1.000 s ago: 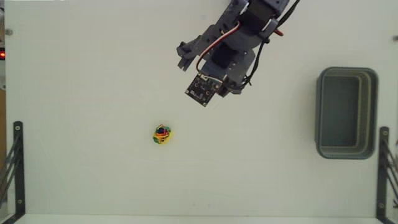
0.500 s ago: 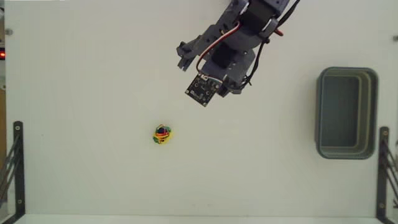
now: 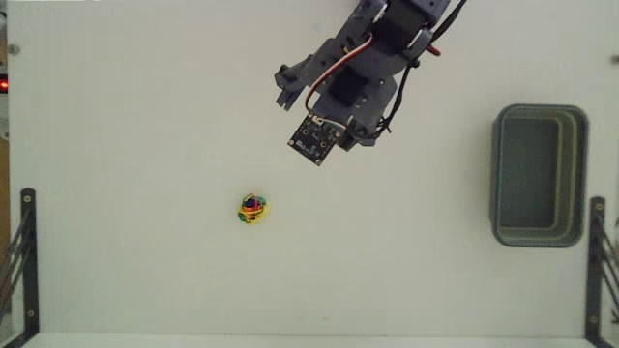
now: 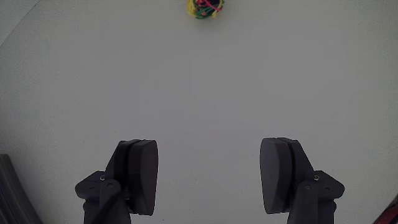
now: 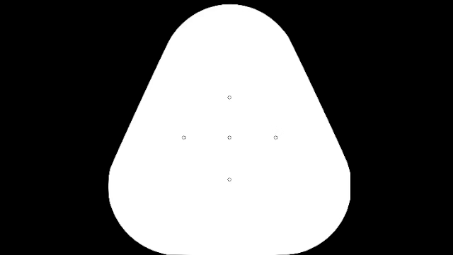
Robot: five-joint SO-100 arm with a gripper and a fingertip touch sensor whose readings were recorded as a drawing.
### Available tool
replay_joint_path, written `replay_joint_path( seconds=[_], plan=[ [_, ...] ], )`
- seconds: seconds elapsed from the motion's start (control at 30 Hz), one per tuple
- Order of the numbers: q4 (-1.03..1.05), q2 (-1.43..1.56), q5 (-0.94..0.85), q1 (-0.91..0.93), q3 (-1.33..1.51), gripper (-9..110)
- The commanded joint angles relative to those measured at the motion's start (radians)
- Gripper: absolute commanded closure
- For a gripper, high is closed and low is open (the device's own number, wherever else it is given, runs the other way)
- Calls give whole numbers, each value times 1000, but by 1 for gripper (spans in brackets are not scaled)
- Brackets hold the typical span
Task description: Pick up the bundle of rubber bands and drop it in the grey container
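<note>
Looking down from the fixed view: whole white tabletop (image 3: 145,116) laid out, with the bundle of rubber bands (image 3: 252,209) lying alone left of centre, the grey container (image 3: 539,175) upright near the right edge and well apart from it, and black brackets (image 3: 27,251) at the lower corners. Seen only in the wrist view: the pincer (image 4: 208,174) spread wide and empty, two dark fingers (image 4: 142,174) at the bottom of the frame over bare surface, the bundle (image 4: 206,8) far ahead at the top edge, roughly centred between them; the container's edge shows at the lower left. Reaching in from the top of the fixed view, the arm (image 3: 372,58) slanted down and leftward, its small black circuit board (image 3: 315,139) facing up, well short of the bundle. No readable writing or labels anywhere.
</note>
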Motion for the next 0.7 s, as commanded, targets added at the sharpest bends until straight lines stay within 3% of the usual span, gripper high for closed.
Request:
replay_joint_path(
  seconds=[0.0, 0.67],
  plan=[
    [19, 32, 5, 7, -39, -9],
    [-185, -234, 5, 7, -101, -9]
  ],
)
